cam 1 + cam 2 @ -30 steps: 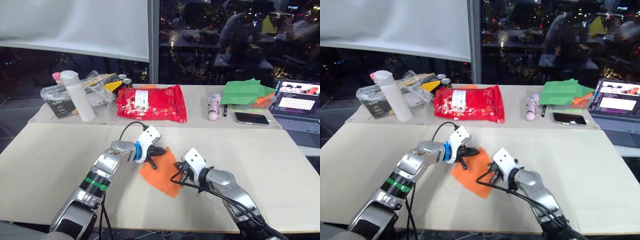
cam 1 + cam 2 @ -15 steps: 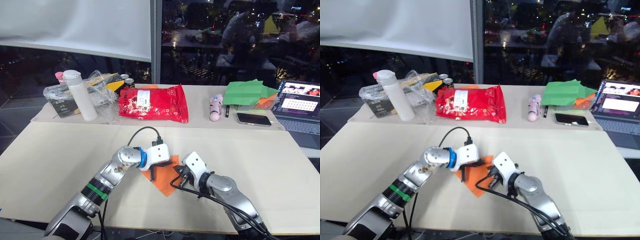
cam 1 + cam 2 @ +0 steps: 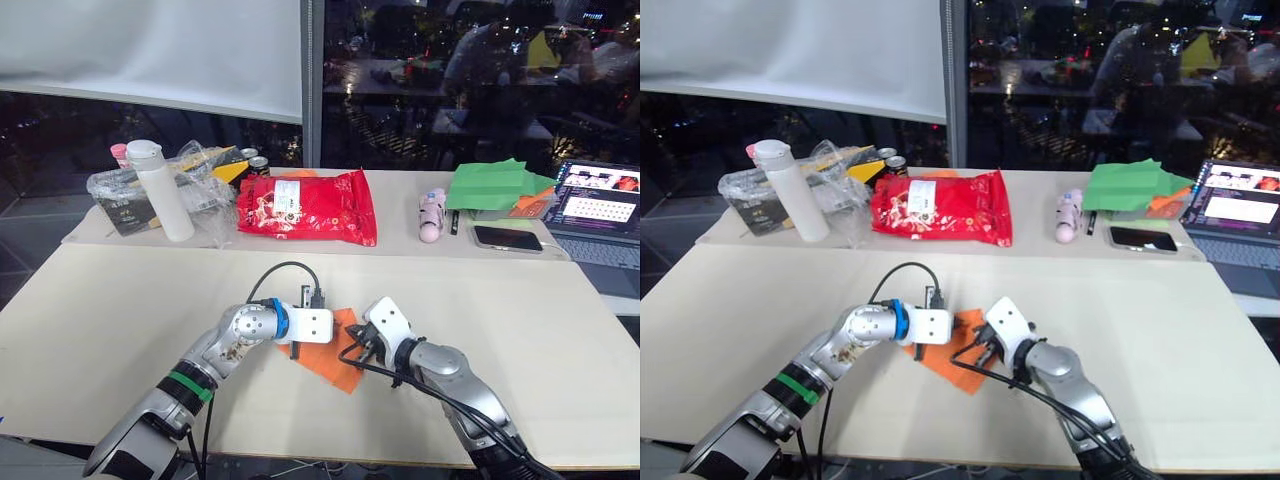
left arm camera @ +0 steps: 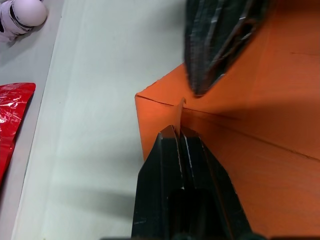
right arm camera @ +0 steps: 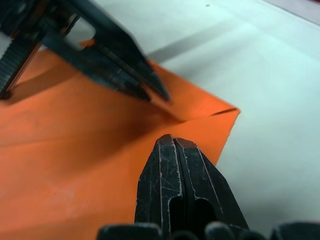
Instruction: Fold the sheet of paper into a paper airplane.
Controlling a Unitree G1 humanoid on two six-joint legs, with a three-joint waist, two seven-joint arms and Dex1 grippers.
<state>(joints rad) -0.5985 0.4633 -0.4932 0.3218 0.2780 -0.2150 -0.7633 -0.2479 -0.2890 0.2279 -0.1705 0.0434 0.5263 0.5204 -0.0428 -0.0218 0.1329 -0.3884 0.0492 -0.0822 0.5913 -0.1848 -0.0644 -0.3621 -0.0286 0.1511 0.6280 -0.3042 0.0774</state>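
sheet of paper (image 3: 335, 352) partly hidden under both hands, laptop (image 3: 598, 208) cut off at edge

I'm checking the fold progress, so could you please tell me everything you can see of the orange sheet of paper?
The sheet of paper is thin, plain, bright orange and matte. It lies nearly flat on the near pale table, turned diagonally, between the two arms. A straight fold line crosses it, and one corner shows a small raised tab at the crease. The left gripper, fingers shut, pinches that tab, and the right gripper, also shut, moves just over the sheet near that corner. It has no airplane shape yet.
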